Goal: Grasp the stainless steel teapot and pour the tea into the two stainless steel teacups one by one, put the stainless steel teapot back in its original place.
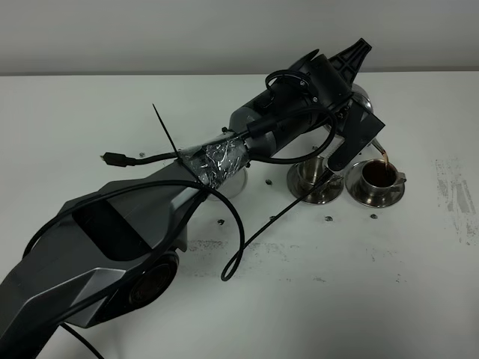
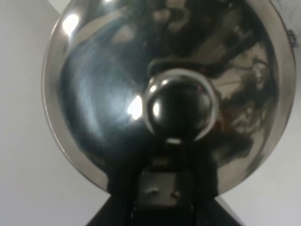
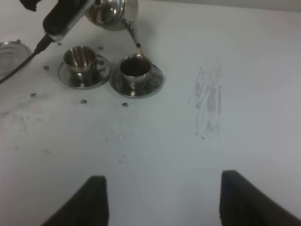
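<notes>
My left gripper point(image 1: 356, 112) reaches across to the right and is shut on the stainless steel teapot point(image 3: 111, 11), which is tilted with its spout down. A thin stream of tea point(image 3: 139, 48) falls from the spout into the right teacup point(image 1: 380, 176) point(image 3: 135, 68), which holds dark liquid. The left teacup point(image 1: 315, 178) point(image 3: 81, 57) stands beside it on its own saucer and looks empty. The pot's domed lid and knob point(image 2: 178, 106) fill the left wrist view. The round dish point(image 1: 238, 184) point(image 3: 6, 54) lies bare, partly under the arm. My right gripper point(image 3: 164, 202) hangs open over bare table.
A loose black cable point(image 1: 241, 232) loops from the left arm down to the table in front of the cups. Small dark specks point(image 3: 83, 100) dot the white table point(image 1: 90, 127) near the saucers. A scuffed grey patch point(image 3: 209, 104) point(image 1: 456, 196) marks the surface right of the cups.
</notes>
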